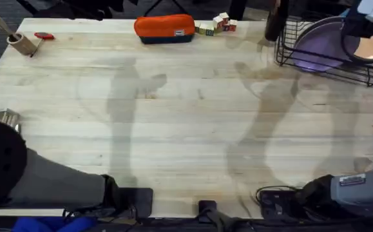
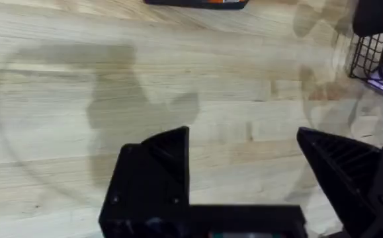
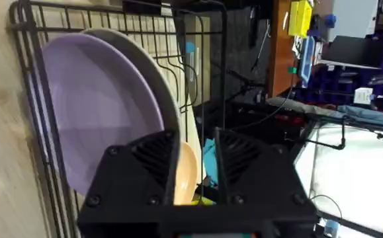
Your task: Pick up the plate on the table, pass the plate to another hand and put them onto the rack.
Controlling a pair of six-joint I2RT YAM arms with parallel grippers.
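No writing legible; label on orange case (image 1: 164, 28) at table's (image 1: 186, 129) far edge is too small. Pale-grey plate (image 3: 167, 99), plain rim, upright in rack (image 3: 118, 6), far-right corner, behind purple plate (image 3: 98, 112). L gripper (image 2: 241, 135) released. R gripper (image 3: 196, 142) at rack, grip can't tell.

The left gripper (image 2: 244, 158) hangs well above the table with its fingers (image 2: 168, 155) spread wide apart. The right gripper (image 3: 198, 158), reaching toward two o'clock, has its fingers (image 3: 155, 155) a narrow gap apart.
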